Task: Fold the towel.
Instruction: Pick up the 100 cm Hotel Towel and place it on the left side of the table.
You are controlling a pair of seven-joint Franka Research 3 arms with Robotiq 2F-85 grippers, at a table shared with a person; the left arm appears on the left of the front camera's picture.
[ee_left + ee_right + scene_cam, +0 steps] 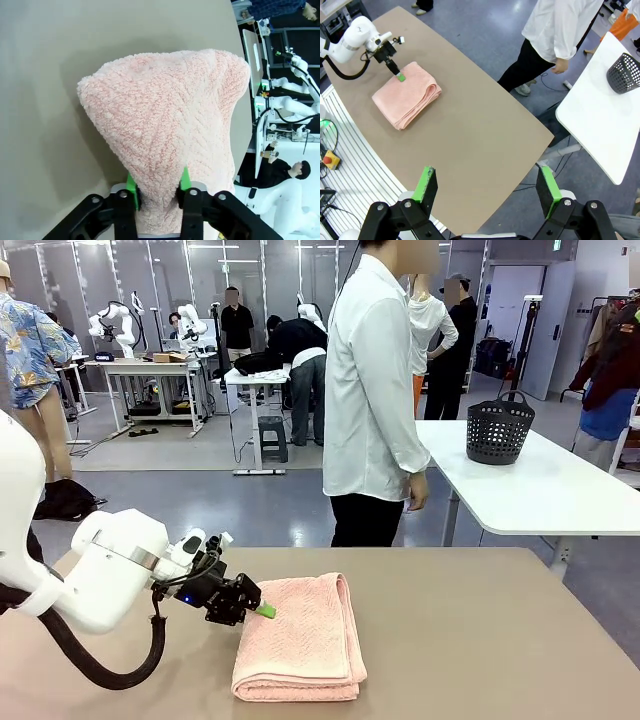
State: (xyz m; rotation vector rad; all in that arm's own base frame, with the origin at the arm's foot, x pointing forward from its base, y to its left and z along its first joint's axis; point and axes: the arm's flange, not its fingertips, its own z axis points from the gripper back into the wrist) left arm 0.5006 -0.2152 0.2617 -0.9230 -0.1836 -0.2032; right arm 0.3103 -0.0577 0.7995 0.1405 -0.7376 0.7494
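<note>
The salmon-pink towel (300, 635) lies folded in several layers on the tan table (480, 640), left of the middle. My left gripper (262, 610) is at its left edge. In the left wrist view the green pads (132, 189) pinch a fold of the towel (170, 115), which bulges out ahead of the fingers. My right gripper (487, 185) hangs high above the table's edge, open, nothing between its fingers. From up there the towel (405, 100) looks like a neat bundle, with the left gripper (400, 76) at its far corner.
A person in a white shirt (370, 390) stands at the far side of the table, hands down. A dark plastic basket (498, 428) sits on a white table (540, 490) behind to the right. The tan table's right half is bare.
</note>
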